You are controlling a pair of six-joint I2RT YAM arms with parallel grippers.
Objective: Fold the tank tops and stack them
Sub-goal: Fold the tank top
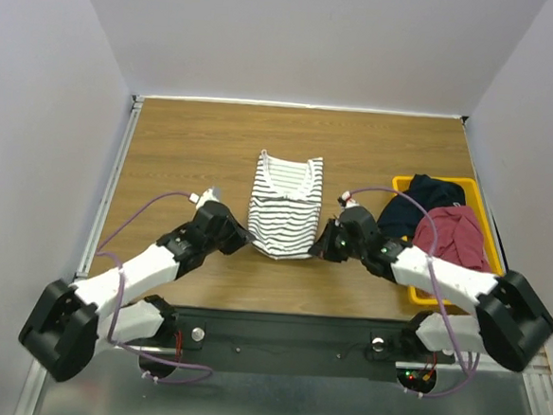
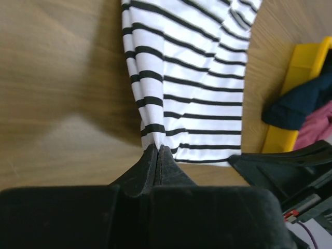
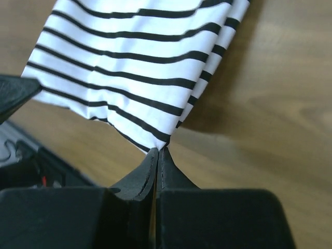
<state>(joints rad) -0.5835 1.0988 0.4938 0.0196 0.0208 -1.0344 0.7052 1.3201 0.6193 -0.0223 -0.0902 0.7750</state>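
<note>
Pinching the striped top (image 1: 284,208) at both near corners. My left gripper (image 2: 157,149) is clamped on the near-left hem corner, fingertips pressed together with a nip of cloth between them. My right gripper (image 3: 158,150) is clamped the same way on the near-right hem corner. The two grippers face each other across the near hem, one at each side of it.

The side edge by each pinch looks raised a little, with shadow on the table (image 1: 186,144) under it. The rest of the striped top lies flat mid-table as a narrow, doubled-over panel. It runs away from me, stripes crosswise, with the scoop neckline at the far end.

Off to my right a yellow bin (image 1: 488,243) sits by the table's right edge, near the striped top but apart from it. The red top (image 1: 457,237) is bunched in the bin's near half. A navy cloth (image 1: 427,201) is heaped beside it in the far half, touching it. Bare wood lies beyond.
</note>
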